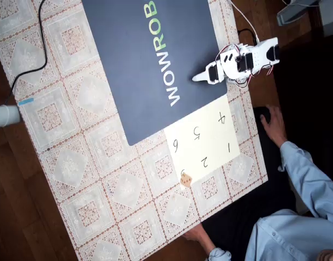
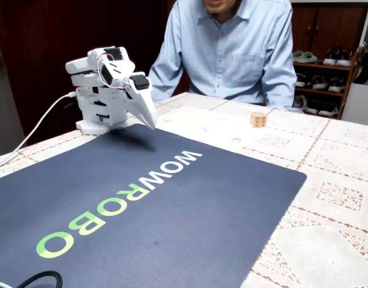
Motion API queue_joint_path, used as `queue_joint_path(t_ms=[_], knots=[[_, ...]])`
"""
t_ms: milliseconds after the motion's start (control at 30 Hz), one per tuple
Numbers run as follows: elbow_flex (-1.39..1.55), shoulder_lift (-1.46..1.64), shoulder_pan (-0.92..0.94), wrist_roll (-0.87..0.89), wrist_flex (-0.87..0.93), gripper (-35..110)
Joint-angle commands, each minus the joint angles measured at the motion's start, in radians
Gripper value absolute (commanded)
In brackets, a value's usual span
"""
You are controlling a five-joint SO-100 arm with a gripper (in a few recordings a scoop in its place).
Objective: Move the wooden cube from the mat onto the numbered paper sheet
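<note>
The wooden cube (image 1: 186,179) (image 2: 259,120), light tan with red dots, stands at a corner of the numbered paper sheet (image 1: 209,136) (image 2: 190,120), right by its edge. The dark navy mat (image 1: 144,65) (image 2: 171,210) with its "WOWROB" print lies beside the sheet with nothing on it. My white arm sits folded at the mat's edge. Its gripper (image 1: 199,78) (image 2: 151,123) points down over the mat's border, shut with nothing in it, well away from the cube.
A person in a light blue shirt sits behind the table, one hand (image 1: 272,122) near the sheet and the other (image 1: 196,235) at the table edge. A black cable (image 1: 41,32) crosses the lace tablecloth (image 1: 90,179). A white cable (image 2: 39,129) runs from my base.
</note>
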Motion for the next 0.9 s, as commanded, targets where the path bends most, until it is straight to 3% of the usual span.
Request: queue_joint_path(t_ms=[0, 867], knots=[[0.006, 0.012, 0.005, -0.008, 0.015, 1], [0.006, 0.012, -0.015, -0.032, 0.015, 0]])
